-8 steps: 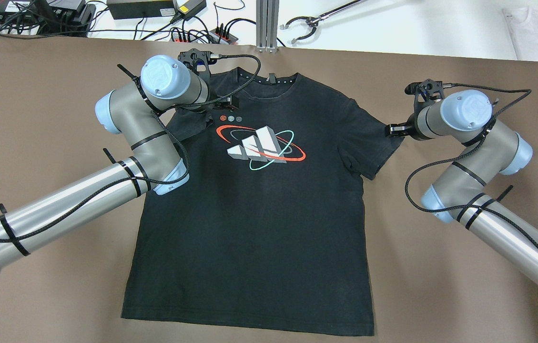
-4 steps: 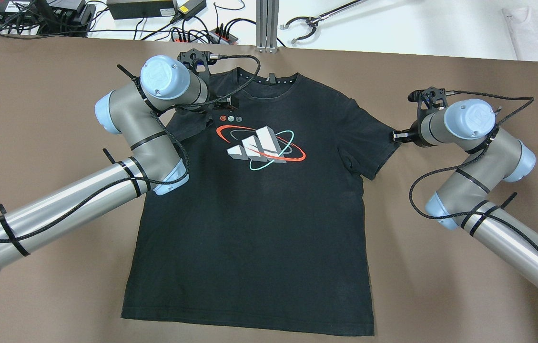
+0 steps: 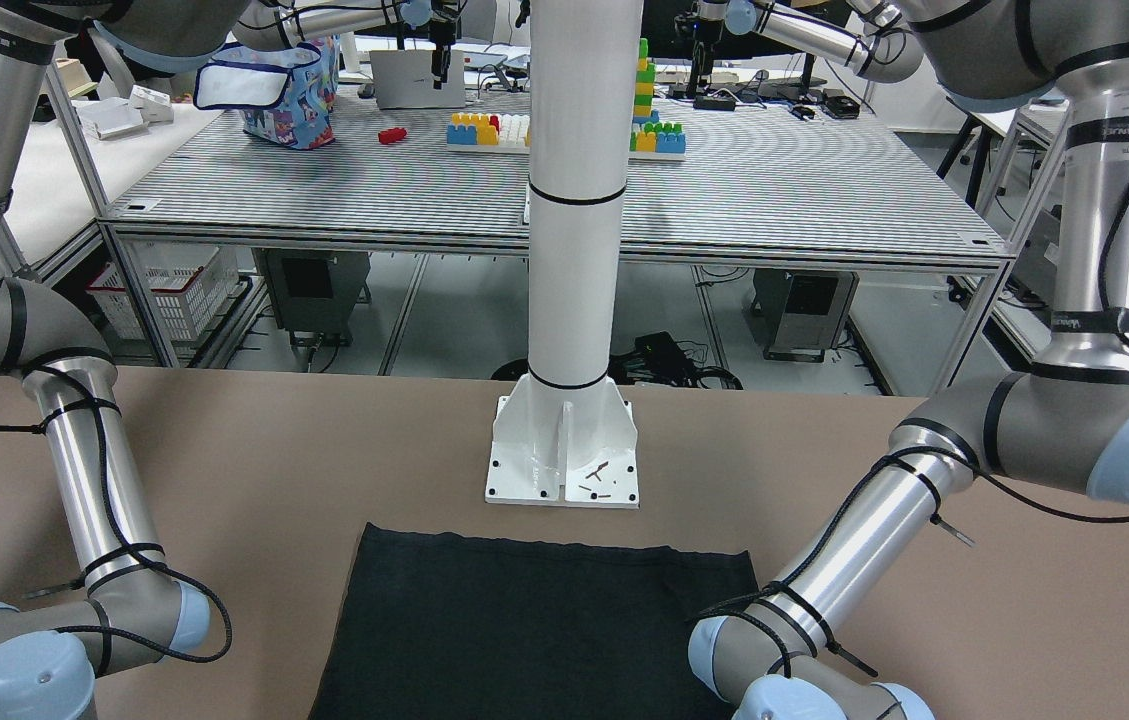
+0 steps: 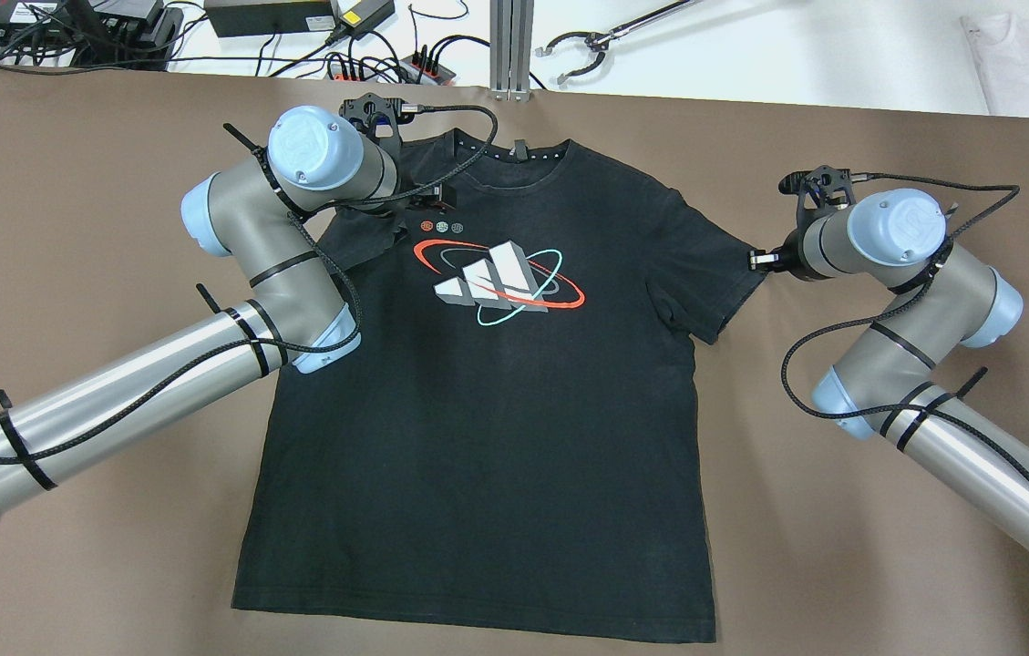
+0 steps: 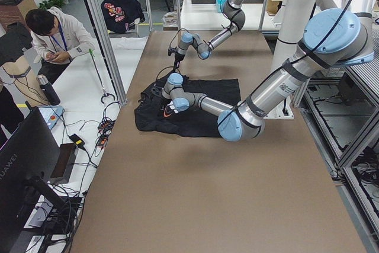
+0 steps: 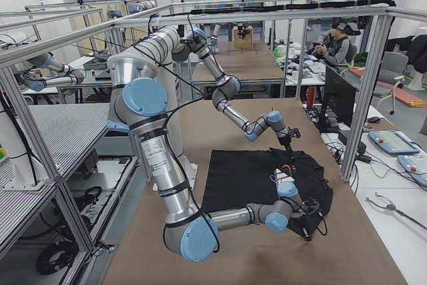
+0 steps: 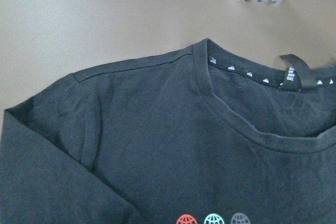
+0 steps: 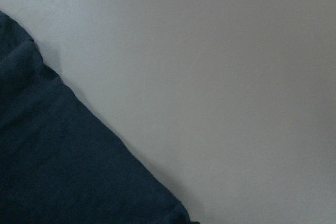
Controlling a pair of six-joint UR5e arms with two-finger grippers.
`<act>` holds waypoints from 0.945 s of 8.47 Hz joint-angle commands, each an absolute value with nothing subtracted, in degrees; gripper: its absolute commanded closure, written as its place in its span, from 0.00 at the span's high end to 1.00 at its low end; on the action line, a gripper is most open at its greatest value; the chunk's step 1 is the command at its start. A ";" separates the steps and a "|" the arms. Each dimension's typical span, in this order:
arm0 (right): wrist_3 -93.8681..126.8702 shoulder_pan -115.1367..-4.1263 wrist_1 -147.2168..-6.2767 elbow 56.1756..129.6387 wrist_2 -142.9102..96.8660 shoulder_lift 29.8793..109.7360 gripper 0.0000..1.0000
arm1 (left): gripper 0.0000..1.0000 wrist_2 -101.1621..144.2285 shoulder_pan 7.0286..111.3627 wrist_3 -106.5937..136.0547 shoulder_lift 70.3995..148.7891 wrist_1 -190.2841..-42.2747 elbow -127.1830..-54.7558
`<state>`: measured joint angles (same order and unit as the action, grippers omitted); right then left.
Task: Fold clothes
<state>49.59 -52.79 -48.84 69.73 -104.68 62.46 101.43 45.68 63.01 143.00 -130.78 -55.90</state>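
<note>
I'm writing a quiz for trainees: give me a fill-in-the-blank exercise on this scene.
The T-shirt lies with its logo facing ____.
The right gripper is at the edge of a ____.
The table under the shirt is ____.
Missing: up; sleeve; brown.

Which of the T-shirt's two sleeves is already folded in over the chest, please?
The sleeve by the left gripper; the other sleeve, at the right gripper, lies spread flat.
</note>
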 commanded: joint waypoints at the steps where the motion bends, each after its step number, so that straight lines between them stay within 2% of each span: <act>1: 51.24 -52.82 -48.87 70.31 -104.68 61.71 0.00 | 1.00 101.77 45.79 62.67 143.00 -130.78 -55.90; 5: 58.42 -52.73 -57.80 75.67 -104.77 57.23 0.00 | 1.00 102.13 46.23 60.92 142.74 -130.69 -55.81; 8: 67.21 -49.14 -65.28 75.67 -103.55 50.91 0.00 | 1.00 102.13 46.23 60.12 142.03 -130.87 -55.81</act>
